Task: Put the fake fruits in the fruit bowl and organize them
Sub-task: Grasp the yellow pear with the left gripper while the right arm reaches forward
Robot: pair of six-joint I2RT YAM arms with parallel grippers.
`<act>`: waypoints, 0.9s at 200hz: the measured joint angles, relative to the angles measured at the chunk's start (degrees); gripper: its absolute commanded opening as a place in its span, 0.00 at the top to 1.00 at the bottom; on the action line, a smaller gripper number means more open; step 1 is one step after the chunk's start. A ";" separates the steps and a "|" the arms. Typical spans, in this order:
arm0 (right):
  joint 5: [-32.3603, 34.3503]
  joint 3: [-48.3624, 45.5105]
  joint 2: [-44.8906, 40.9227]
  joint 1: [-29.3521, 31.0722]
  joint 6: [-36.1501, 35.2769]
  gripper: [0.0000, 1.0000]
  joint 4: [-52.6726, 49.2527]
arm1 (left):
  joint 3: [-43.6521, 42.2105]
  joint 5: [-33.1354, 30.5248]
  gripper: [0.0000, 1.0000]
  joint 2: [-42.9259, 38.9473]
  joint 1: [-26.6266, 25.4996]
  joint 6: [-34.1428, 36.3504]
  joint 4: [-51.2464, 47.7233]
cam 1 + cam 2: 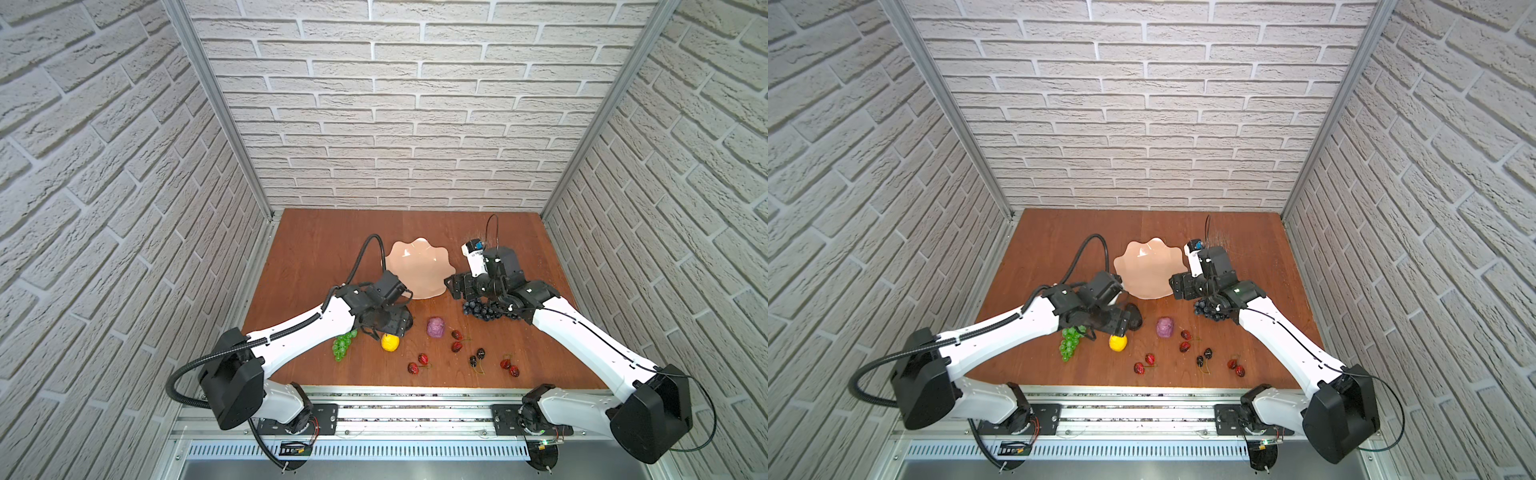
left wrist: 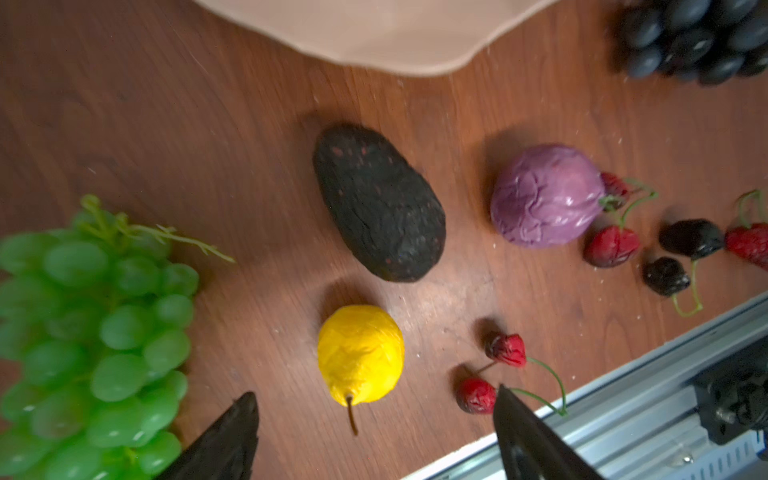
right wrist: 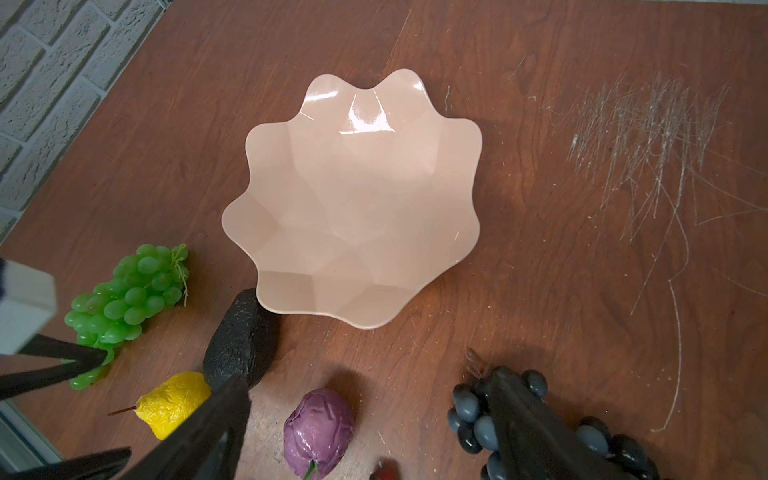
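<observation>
**Bowl empty, both claws spread above the fruit**

A slip is most to be feared at the yellow lemon-like fruit [image 2: 359, 353]. It is round, so it could be squeezed sideways out of a closing pinch and sent rolling. The green grape bunch [image 2: 95, 332] lies just beside one finger of the left claw [image 2: 375, 394], and two cherries [image 2: 505, 351] lie just beside the opposite finger. Either could be snagged or dragged if the descent is made off-centre. The dark grape bunch [image 3: 469, 411] could be caught by only a few grapes and dropped short of the rim. The fruit bowl [image 3: 361, 199], judged light, could also be nudged, since the right arm is seen close beside its rim in both top views.

The left claw is held wide open and empty. The yellow fruit is framed between its fingers, with the avocado [image 2: 378, 203] beyond it. The right claw [image 3: 370, 376] is likewise spread wide with nothing gripped. One of its fingers is seen over the dark bunch, though contact cannot be told, and the purple round fruit [image 3: 318, 430] sits off to the claw's side. The bowl is empty, and every fruit lies on the table [image 3: 540, 249] beside it.
</observation>
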 measured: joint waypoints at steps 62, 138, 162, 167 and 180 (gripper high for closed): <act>-0.79 -0.37 2.71 1.49 0.72 0.10 1.33 | -0.02 3.52 0.20 5.55 -0.46 -2.08 -0.98; -0.72 -1.64 2.25 1.92 0.72 0.12 2.05 | -0.15 3.69 0.31 11.19 -0.46 -2.08 1.09; -0.72 -2.19 2.14 1.99 0.72 0.14 2.05 | -0.92 3.96 0.35 12.00 -0.46 -2.60 2.67; -0.74 -2.29 2.14 1.99 0.72 0.15 2.05 | -1.22 3.96 0.35 12.04 -0.46 -2.73 2.97; -0.74 -2.45 2.14 2.03 0.76 0.16 2.08 | -1.97 3.93 0.37 12.04 -0.46 -3.08 3.34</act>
